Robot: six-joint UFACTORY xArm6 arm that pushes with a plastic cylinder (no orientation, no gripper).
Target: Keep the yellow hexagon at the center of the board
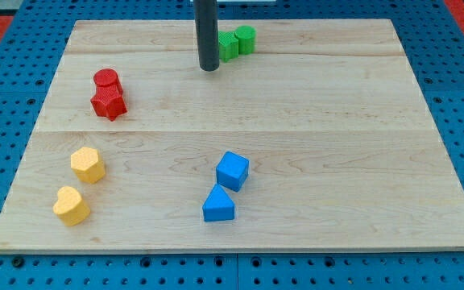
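Observation:
The yellow hexagon [88,164] lies at the view's lower left of the wooden board [312,121]. A yellow heart-shaped block [71,205] lies just below it, close but apart. My tip [209,68] is near the view's top centre, far up and to the right of the yellow hexagon. It stands just left of the green blocks.
A green star-like block [227,45] and a green cylinder [246,38] sit together at the top. A red cylinder [106,80] and a red star [109,103] touch at the left. A blue cube [232,170] and a blue triangle [217,204] sit at the bottom centre.

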